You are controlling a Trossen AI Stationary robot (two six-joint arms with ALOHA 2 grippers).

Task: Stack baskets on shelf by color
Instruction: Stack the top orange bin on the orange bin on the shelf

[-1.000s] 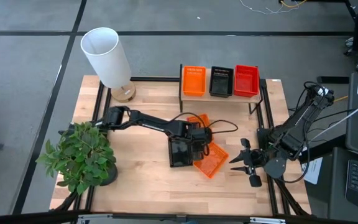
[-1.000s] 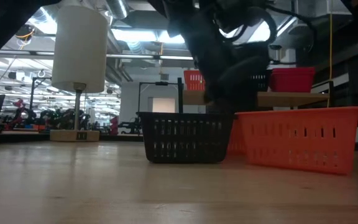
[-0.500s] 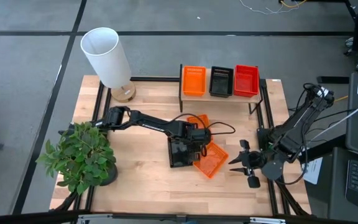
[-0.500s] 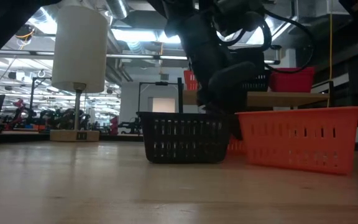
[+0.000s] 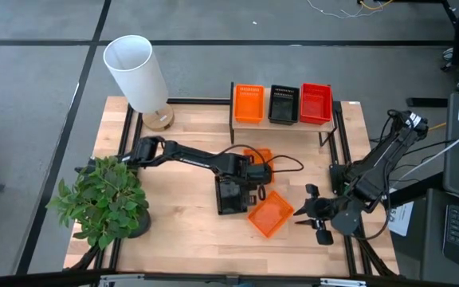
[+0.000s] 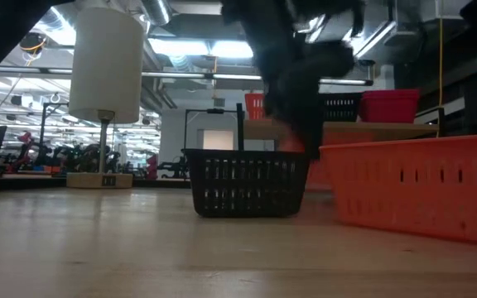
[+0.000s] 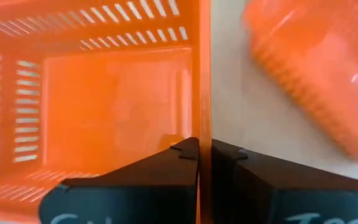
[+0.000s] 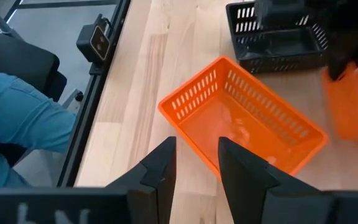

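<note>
Taken left to right from the shelf [image 5: 281,125], which holds one orange, one black and one red basket.

- Black basket [image 5: 231,197]: on the table, near side of the shelf.
- Left gripper [image 5: 253,171]: fingers [image 7: 185,151] clenched on the wall of an orange basket [image 5: 255,156] just before the shelf. Step: grasp made. Next, presumably: lift onto the shelf's orange basket [image 5: 249,103].
- Second orange basket [image 5: 268,214]: loose, nearer.
- Right gripper [image 5: 309,214]: beside it, fingers released.

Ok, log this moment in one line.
left gripper: shut on orange basket rim | right gripper: open, beside second orange basket | shelf: three baskets
</note>
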